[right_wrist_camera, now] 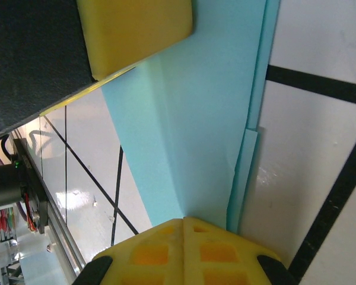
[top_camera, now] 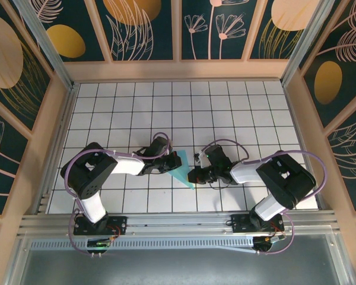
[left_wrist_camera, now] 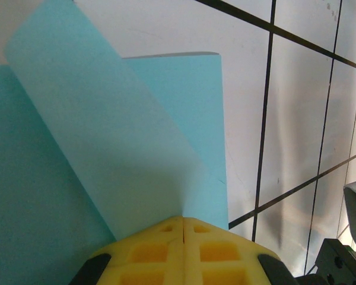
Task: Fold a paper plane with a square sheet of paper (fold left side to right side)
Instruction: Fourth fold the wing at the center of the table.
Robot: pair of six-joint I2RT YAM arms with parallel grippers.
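Observation:
The turquoise-blue paper [top_camera: 184, 168] lies mid-table as a folded pointed triangle between both grippers. My left gripper [top_camera: 168, 162] is at its left edge and my right gripper [top_camera: 195, 175] at its lower right tip. In the left wrist view the yellow pads [left_wrist_camera: 160, 249] of the left gripper [left_wrist_camera: 183, 218] are shut on a lighter flap of the paper [left_wrist_camera: 107, 136], which lifts away from the layer below. In the right wrist view the right gripper [right_wrist_camera: 183, 219] is shut on the paper's [right_wrist_camera: 196, 119] layered edge. The left gripper's yellow finger [right_wrist_camera: 136, 29] shows at the top.
The white grid-tiled table [top_camera: 225, 113] is boxed in by wooden frame walls [top_camera: 59, 113] on three sides. An aluminium rail [top_camera: 178, 222] runs along the near edge by the arm bases. Part of the right arm [left_wrist_camera: 350, 237] sits close beside the left gripper.

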